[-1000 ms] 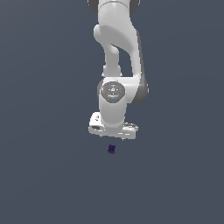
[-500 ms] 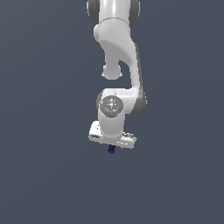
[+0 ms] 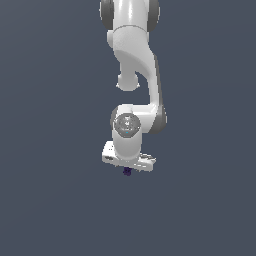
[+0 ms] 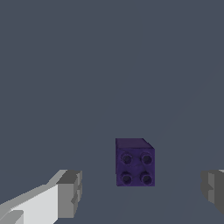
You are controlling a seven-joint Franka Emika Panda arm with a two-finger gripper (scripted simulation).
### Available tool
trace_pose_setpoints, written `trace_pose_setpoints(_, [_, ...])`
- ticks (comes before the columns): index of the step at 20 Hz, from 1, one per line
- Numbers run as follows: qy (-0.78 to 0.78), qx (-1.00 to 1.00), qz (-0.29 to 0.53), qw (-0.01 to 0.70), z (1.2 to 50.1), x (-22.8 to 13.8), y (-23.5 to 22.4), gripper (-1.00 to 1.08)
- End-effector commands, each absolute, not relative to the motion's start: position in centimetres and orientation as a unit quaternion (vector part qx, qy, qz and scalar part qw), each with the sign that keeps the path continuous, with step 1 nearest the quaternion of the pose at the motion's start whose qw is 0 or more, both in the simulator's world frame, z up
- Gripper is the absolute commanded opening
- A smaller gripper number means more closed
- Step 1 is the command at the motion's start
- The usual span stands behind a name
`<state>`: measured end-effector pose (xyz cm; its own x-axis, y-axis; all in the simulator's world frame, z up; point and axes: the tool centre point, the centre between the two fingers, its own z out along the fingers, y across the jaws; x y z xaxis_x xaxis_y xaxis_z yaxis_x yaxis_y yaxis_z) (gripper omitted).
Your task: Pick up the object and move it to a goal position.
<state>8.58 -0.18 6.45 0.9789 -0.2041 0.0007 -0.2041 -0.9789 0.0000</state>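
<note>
The object (image 4: 134,162) is a small dark purple cube with four round studs on one face, resting on the grey surface. In the wrist view it lies between my two grey fingertips (image 4: 70,193), apart from both. My gripper (image 4: 142,192) is open, its jaws wide on either side of the cube. In the exterior view the white gripper (image 3: 128,169) sits low over the object (image 3: 127,172), which shows only as a tiny purple speck under the hand.
The white arm (image 3: 135,75) rises above the gripper to the top of the exterior view. The plain grey surface (image 3: 50,200) spreads all around.
The gripper has come down over the purple object. One second ago the object stood clear below the hand; now the hand covers only its top edge.
</note>
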Motion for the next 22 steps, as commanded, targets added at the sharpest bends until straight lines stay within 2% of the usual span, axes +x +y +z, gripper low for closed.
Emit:
trace_pose_setpoints(1, [-0.103,0.995,0.0,0.0,5.3,8.5,-0.2,1.0])
trace_pose_setpoints(7, [-0.103,0.995,0.0,0.0,2.5,8.5,-0.2,1.0])
trace_pose_setpoints(12, [-0.103,0.995,0.0,0.0,2.2,8.6,-0.2,1.0])
trace_pose_setpoints(13, [-0.103,0.995,0.0,0.0,2.2,8.6,-0.2,-1.0])
trace_pose_setpoints(22, [-0.103,0.995,0.0,0.0,2.2,8.6,-0.2,-1.0])
